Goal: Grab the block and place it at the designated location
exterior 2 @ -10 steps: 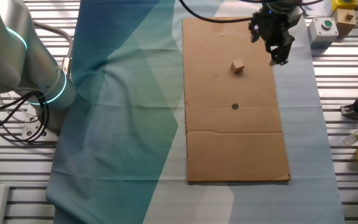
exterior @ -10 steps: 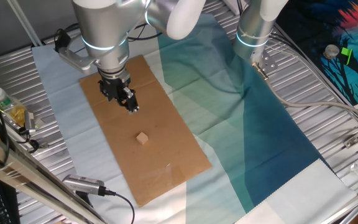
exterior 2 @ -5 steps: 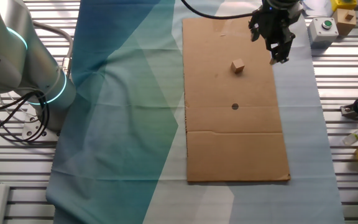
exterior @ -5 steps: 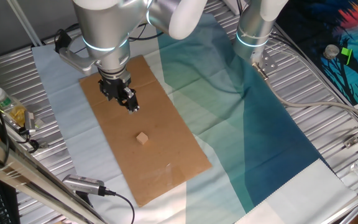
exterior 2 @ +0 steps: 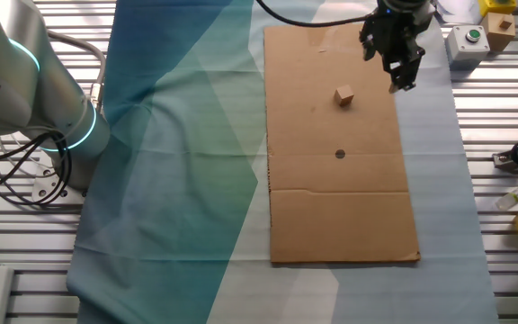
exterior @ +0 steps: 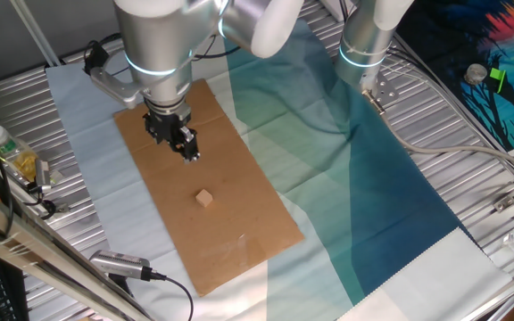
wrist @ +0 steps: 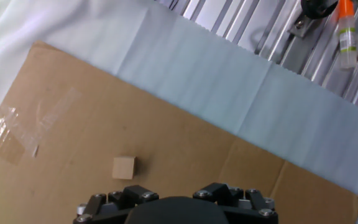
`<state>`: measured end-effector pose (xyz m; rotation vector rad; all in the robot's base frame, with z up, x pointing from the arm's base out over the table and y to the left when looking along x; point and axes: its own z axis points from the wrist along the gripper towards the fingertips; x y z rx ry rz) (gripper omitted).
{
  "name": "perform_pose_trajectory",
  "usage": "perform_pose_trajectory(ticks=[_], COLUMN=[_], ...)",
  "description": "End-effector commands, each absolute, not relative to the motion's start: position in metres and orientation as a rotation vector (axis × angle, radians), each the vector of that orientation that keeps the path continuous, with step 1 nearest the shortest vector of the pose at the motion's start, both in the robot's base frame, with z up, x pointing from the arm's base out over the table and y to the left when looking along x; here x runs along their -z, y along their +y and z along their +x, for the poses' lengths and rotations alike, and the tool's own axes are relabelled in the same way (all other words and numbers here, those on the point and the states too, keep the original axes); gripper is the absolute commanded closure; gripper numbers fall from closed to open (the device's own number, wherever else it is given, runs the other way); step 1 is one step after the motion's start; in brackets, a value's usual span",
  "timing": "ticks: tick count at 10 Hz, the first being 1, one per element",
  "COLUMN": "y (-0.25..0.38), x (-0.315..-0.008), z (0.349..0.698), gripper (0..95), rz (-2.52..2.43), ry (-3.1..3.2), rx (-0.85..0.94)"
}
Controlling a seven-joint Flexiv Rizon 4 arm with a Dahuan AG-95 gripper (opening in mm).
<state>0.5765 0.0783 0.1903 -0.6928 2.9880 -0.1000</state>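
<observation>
Nothing done yet: I see the block (exterior 2: 344, 95) loose on cardboard (exterior 2: 340, 198), dot (exterior 2: 340, 154) bare; gripper (exterior 2: 401, 79) empty, finger spread unclear.

A brushed-silver arm (exterior: 154, 45) with glossy white joint covers, ringed by a glowing cyan band just above its black wrist. The small black pincer (exterior: 188, 152) ends the wrist; whether its fingers are parted cannot be told. A second silver column (exterior: 364, 36) behind the arm carries the same cyan ring. Silver screws stud the pincer's black base (wrist: 176, 202) in the hand view.
</observation>
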Motion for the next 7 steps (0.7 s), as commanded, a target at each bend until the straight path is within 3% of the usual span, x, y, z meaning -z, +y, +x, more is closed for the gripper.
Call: perform_pose_trajectory(ticks=[1, 7], y=[0.0791, 0.0802], x=[-0.1926, -0.1936], z=[0.5794, 0.5807], gripper=[95.0, 95.0], rz=[-0.680, -0.622], ry=[2.989, 3.023], rx=[0.102, 0.093])
